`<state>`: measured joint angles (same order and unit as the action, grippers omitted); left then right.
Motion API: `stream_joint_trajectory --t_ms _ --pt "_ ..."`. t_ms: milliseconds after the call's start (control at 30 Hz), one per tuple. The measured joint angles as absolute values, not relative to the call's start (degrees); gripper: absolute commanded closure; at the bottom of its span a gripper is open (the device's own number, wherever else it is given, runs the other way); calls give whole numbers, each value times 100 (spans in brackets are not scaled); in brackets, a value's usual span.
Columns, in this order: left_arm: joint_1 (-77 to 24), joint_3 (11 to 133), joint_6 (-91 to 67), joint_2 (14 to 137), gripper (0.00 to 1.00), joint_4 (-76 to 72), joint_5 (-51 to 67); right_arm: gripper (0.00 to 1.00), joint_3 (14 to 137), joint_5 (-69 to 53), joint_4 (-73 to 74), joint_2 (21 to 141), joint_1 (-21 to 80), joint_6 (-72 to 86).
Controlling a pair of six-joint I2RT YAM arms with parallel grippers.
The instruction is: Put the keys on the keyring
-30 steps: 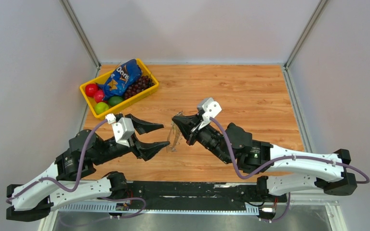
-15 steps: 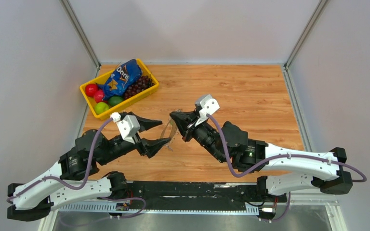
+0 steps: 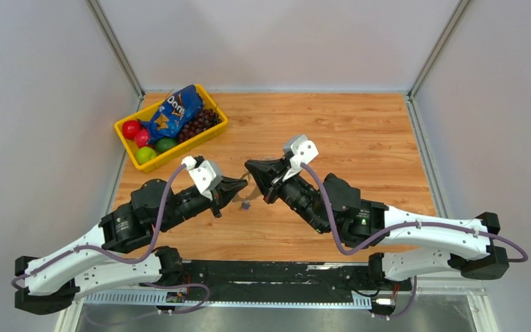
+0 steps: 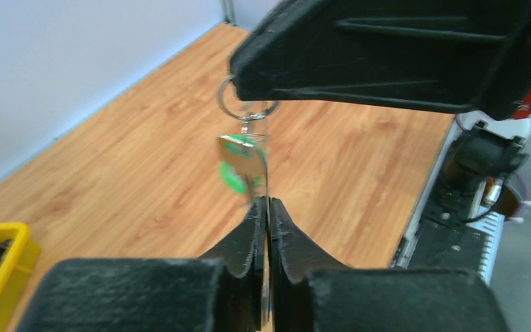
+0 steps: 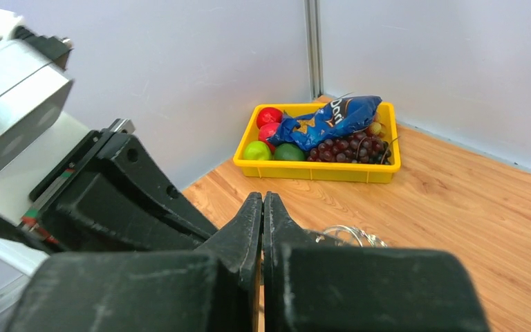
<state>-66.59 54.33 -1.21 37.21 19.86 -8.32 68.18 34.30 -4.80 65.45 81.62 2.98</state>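
Observation:
The keyring [image 4: 267, 173] hangs edge-on as a thin silvery line between my two grippers. My left gripper [image 4: 267, 202] is shut on its lower edge, and in the top view this gripper [image 3: 240, 185] sits just left of the hoop [image 3: 249, 185]. My right gripper [image 5: 263, 197] is shut, and the top of the hoop disappears under its black fingers [image 4: 387, 55]. The keys [image 4: 238, 166], with their green tag, dangle from a small ring right below those fingers, beside the hoop. In the right wrist view, silver loops [image 5: 349, 235] peek out behind the right finger.
A yellow tray [image 3: 180, 147] at the back left holds a blue chips bag [image 3: 174, 111], dark grapes [image 3: 200, 124] and red and green fruit. It also shows ahead in the right wrist view [image 5: 318, 173]. Grey walls border the wooden table on three sides.
My left gripper moved forward and right to the hanging hoop and closed its open jaws on it. The right gripper stayed shut and barely shifted.

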Motion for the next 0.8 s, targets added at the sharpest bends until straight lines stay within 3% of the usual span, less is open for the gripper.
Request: stream_joint_trajectory --t_ms 267,467,567,800 --pt "-6674 5435 -156 4012 100 1741 -937 100 6436 3500 -440 6084 8169 344" --pt "-6676 5413 -375 4508 100 1653 -1190 52 6086 3942 -172 5669 8154 589" --pt "-6667 5354 -480 4770 100 1651 -1420 42 5887 4254 71 5301 8149 687" --pt "-6552 5323 -731 5398 100 1540 -1750 34 5247 5041 768 4466 8005 1190"
